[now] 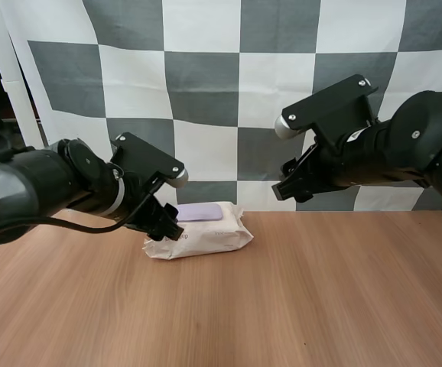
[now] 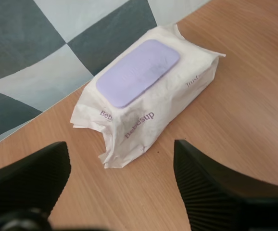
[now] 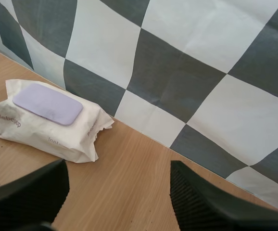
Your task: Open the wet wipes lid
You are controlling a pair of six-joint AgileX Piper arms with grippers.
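1. Lilac plastic is forming the lid (image 2: 138, 72), which is lying shut and flat on top of the cream wet wipes pack (image 2: 144, 120).
2. Purple lettering is reading "Bebesup" twice along the pack's near side in the left wrist view; a shorter word near its far end is reading "Trust".
3. The right wrist view is showing "Bebesup" once more, at one crimped end of the pack (image 3: 43, 130).
4. The pack (image 1: 206, 233) is lying towards the back of the wooden counter (image 1: 320, 290).
5. The left end effector (image 1: 169, 228) is hovering at the pack's left end, released, its fingers (image 2: 33, 178) standing apart.
6. The right end effector (image 1: 286, 187) is hanging well apart to the right, above the counter, also released (image 3: 117, 173).
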